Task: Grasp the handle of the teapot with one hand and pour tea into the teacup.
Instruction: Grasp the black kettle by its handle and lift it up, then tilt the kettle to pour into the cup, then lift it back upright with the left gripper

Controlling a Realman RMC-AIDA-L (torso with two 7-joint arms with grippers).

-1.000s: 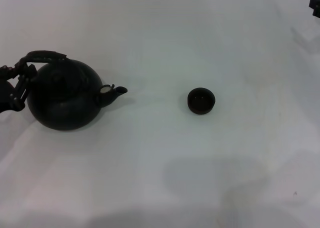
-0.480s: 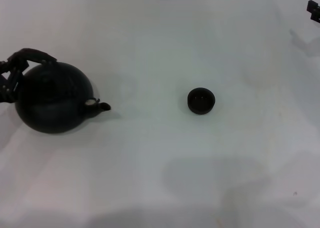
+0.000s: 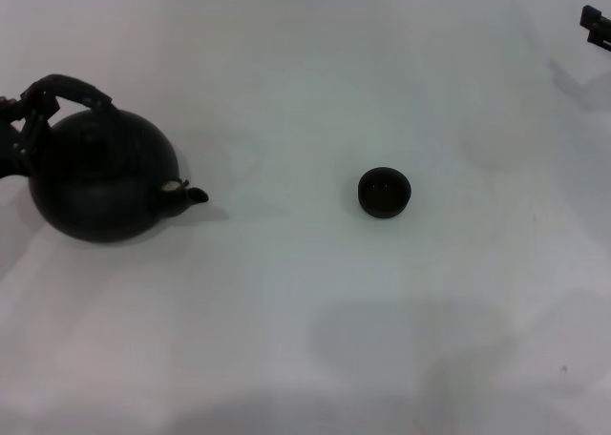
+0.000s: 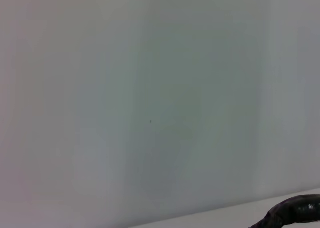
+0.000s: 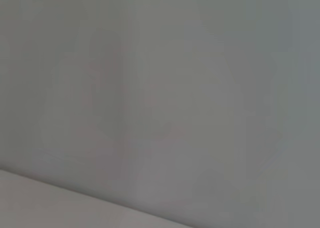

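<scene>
The black teapot [image 3: 100,182] is at the far left in the head view, its short spout [image 3: 191,195] pointing right toward the teacup. The dark arched handle [image 3: 74,86] rises over its top. My left gripper [image 3: 25,132] is at the left edge, shut on the left end of the handle. A dark curved piece of the handle [image 4: 295,212] shows in the left wrist view. The small dark teacup [image 3: 384,192] stands alone on the table, well right of the spout. My right gripper [image 3: 596,25] is just visible at the top right edge, far from both.
The white table [image 3: 315,340] carries only the pot and the cup. Soft shadows lie on it near the front. The right wrist view shows only plain pale surface.
The teapot has shifted left with my left gripper on its handle, the spout swinging toward the front, then moved slightly up in the picture. The teacup has not moved.
</scene>
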